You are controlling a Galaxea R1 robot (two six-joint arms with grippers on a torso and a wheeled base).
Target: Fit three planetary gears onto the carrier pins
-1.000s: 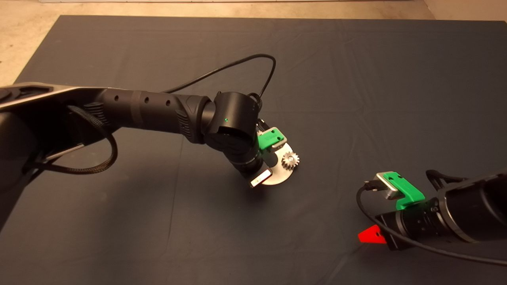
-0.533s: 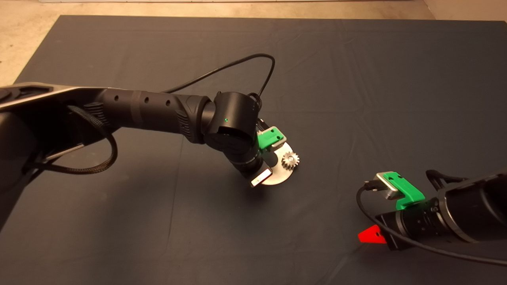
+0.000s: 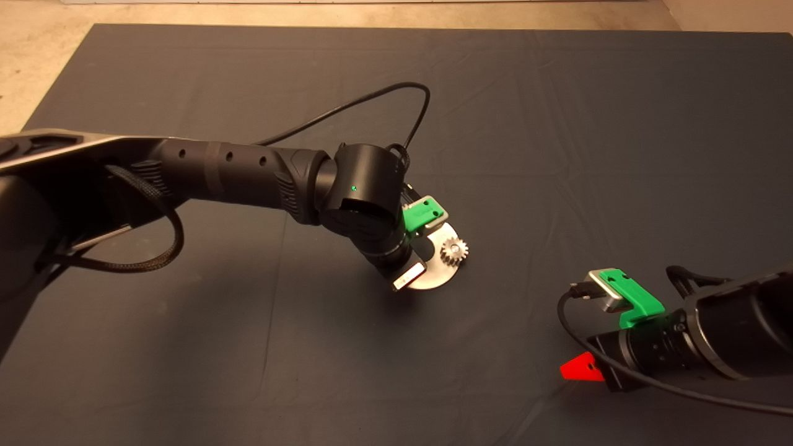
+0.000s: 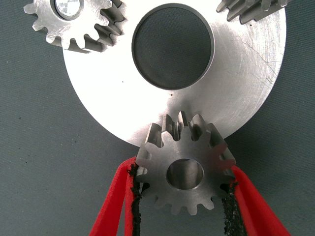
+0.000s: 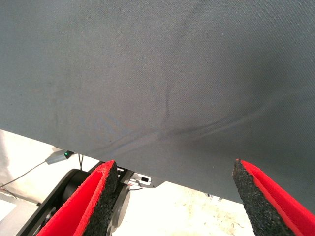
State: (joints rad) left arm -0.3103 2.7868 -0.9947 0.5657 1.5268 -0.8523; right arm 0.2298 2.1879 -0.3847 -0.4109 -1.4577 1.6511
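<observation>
In the left wrist view my left gripper [image 4: 183, 172] is shut on a planetary gear [image 4: 184, 147] by its toothed rim, level, over the near rim of the shiny disc [image 4: 236, 83]. No pin sits in its centre hole. A second gear [image 4: 74, 24] sits on a carrier pin [image 4: 68, 6]. A third gear [image 4: 248, 11] shows partly at the disc's other side. In the head view the left gripper [image 3: 414, 260] hangs over the disc [image 3: 433, 280], and one seated gear [image 3: 454, 251] shows. My right gripper [image 3: 581, 367] waits open at the lower right.
The dark mat [image 3: 557, 124] has shallow creases, and pale floor [image 3: 37, 62] lies beyond its far left corner. The left arm's black cable [image 3: 372, 102] loops above the mat behind the wrist. The right wrist view shows open fingers [image 5: 98, 196] over the mat's edge.
</observation>
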